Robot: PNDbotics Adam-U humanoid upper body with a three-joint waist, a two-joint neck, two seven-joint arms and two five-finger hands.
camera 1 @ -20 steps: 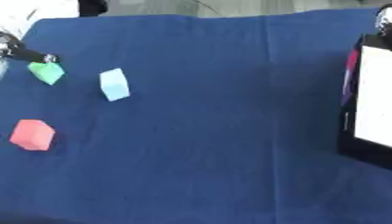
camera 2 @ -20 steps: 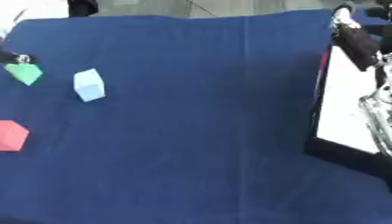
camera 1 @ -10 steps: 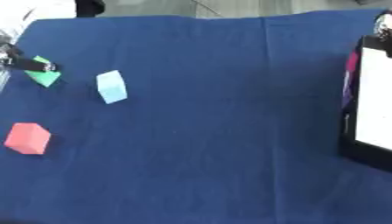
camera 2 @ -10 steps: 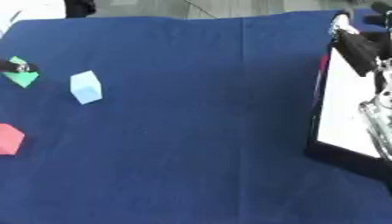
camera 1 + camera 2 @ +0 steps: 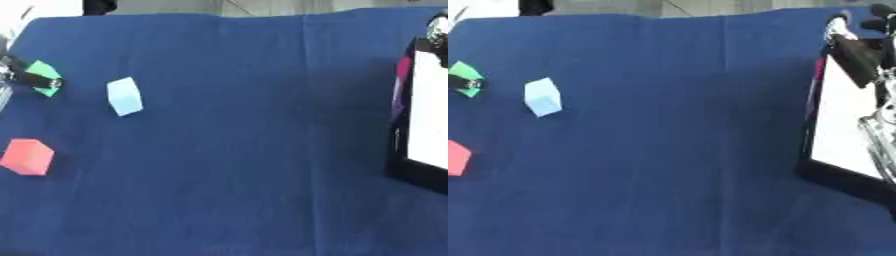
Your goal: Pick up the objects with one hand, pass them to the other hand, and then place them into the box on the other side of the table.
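— Why are we reaching to the table's left edge?

— Our left hand (image 5: 26, 77) is reaching for the green block (image 5: 40, 71) there, so it can be passed across. The pale blue block (image 5: 124, 96) and red block (image 5: 26, 156) are waiting nearby.

— And the right hand (image 5: 857, 55)?

— It is hovering over the box (image 5: 846, 110) at the right edge; its fingers are mostly open.

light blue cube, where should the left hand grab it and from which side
Pinch the light blue cube across its two opposite side faces, coming down from above. It stands tilted but alone on the blue cloth, clear of the green block and red block, so both sides look reachable.
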